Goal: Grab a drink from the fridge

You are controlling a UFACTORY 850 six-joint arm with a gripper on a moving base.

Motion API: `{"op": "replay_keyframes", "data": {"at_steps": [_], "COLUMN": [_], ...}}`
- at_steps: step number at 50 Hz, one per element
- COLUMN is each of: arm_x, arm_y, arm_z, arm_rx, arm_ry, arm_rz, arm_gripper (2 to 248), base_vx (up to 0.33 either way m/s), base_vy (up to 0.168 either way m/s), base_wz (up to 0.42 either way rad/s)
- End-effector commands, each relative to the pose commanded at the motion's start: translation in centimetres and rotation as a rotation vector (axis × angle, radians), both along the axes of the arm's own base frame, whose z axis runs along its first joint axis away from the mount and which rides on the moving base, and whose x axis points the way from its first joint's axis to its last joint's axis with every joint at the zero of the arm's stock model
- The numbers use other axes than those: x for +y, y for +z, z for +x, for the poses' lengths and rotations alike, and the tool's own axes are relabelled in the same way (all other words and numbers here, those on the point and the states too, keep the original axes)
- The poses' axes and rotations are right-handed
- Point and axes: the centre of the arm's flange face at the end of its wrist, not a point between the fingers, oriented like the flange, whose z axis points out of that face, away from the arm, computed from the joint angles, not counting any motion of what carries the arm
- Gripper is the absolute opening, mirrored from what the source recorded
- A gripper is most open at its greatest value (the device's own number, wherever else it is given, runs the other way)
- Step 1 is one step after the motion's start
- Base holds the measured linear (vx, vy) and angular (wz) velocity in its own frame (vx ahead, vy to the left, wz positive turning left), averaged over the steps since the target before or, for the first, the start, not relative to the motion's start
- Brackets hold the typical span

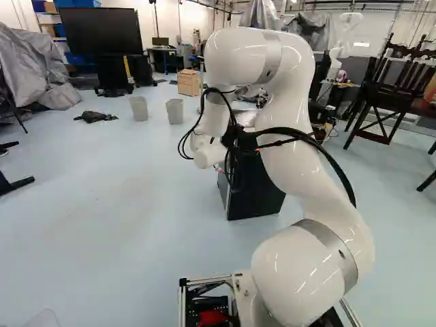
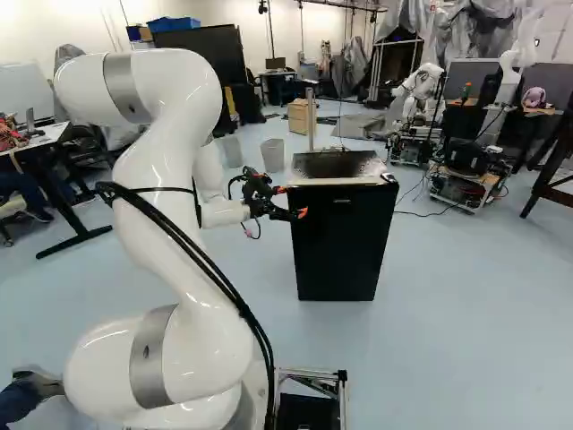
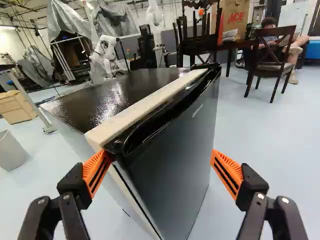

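The black fridge point(image 2: 340, 246) stands on the floor ahead of the arm, its door closed as far as I can see. At its upper corner, on the arm's side, is my gripper point(image 2: 292, 201). In the wrist view the gripper point(image 3: 160, 154) stands wide open, with the fridge door point(image 3: 172, 150) ahead and partly between the fingers. One orange pad point(image 3: 97, 170) is at or against the door's top corner; the other point(image 3: 227, 172) stands out in front of the door face. Neither view shows a grip. The fridge's inside is hidden and no drink is seen in it.
Two grey bins point(image 1: 138, 108) and a wooden cabinet point(image 2: 299, 116) stand beyond the fridge. Another robot point(image 2: 421, 94) is farther back. Dark chairs point(image 3: 270, 62) are off past the door side. A desk point(image 2: 40, 143) stands at the left of the right base view.
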Motion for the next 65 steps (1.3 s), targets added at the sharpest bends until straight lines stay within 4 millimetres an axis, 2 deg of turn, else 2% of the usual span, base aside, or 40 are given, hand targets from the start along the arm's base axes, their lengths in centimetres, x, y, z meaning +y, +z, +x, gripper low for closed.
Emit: {"op": "replay_keyframes", "data": {"at_steps": [13, 50, 65], "arm_x": [-0.6, -1.3, -2.4], "arm_y": [0.2, 0.8, 1.0], "arm_z": [-2.2, -10.3, -13.2], "arm_rx": [0.027, 0.115, 0.147], "arm_ry": [0.001, 0.044, 0.043], "arm_rz": [-0.008, -0.038, -0.048], "arm_gripper": [247, 247, 247], "base_vx": [-0.001, 0.000, 0.000], "base_vy": [-0.002, 0.000, 0.000], "base_wz": [0.000, 0.000, 0.000]}}
